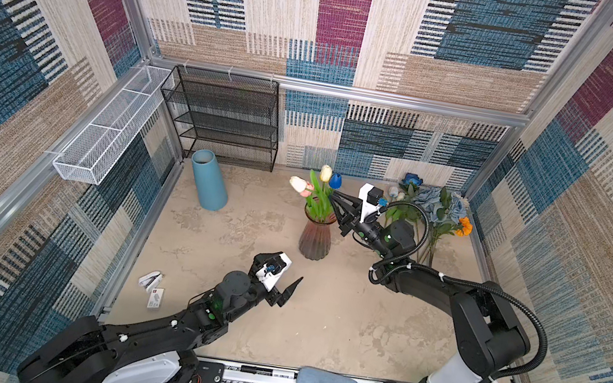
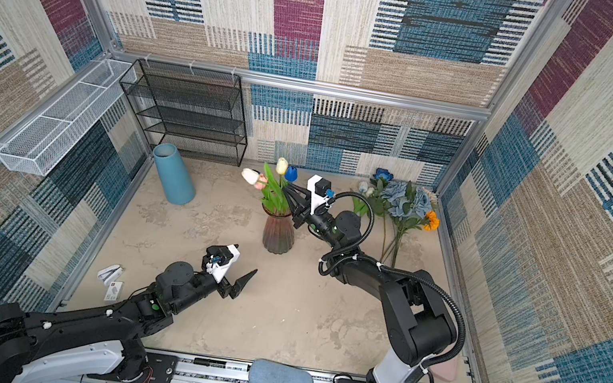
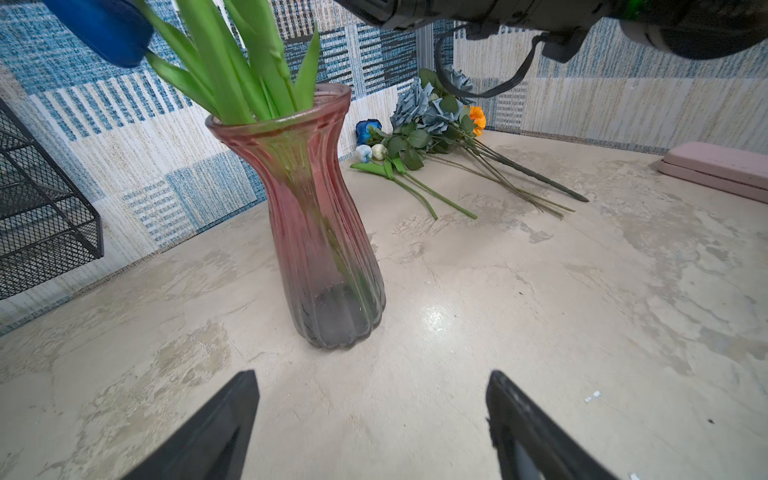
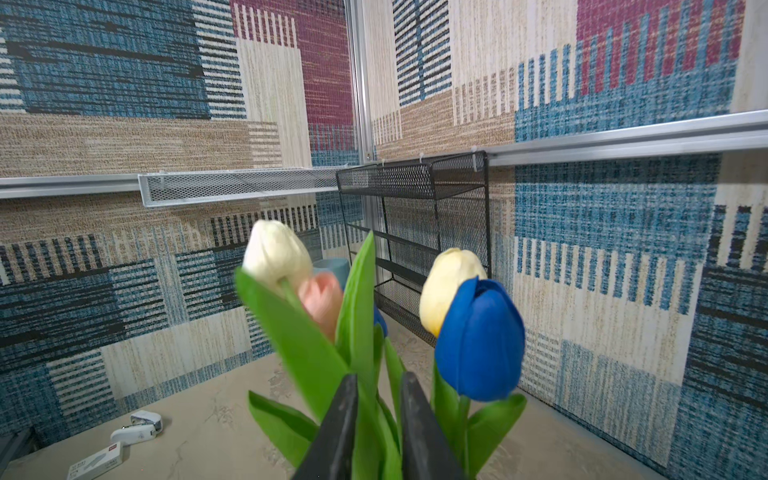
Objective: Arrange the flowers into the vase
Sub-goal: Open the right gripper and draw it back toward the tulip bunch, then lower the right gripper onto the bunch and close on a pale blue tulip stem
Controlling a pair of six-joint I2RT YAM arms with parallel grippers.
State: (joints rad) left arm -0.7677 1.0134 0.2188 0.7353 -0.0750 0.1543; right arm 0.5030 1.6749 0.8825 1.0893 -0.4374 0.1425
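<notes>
A ribbed pink glass vase stands mid-table holding white, cream, pink and blue tulips. My right gripper is at the tulips just above the vase's mouth, jaws narrowly apart with green leaves between them. Other flowers lie on the table at the back right: dusty-blue roses, a deep-blue rose, an orange bloom and small pale buds. In front of the vase, a little left, my left gripper hangs wide open, holding nothing.
A tall blue vase leans at the back left by a black mesh rack. A white wire basket hangs on the left wall. A stapler and small box lie front left; a pink case sits at the right.
</notes>
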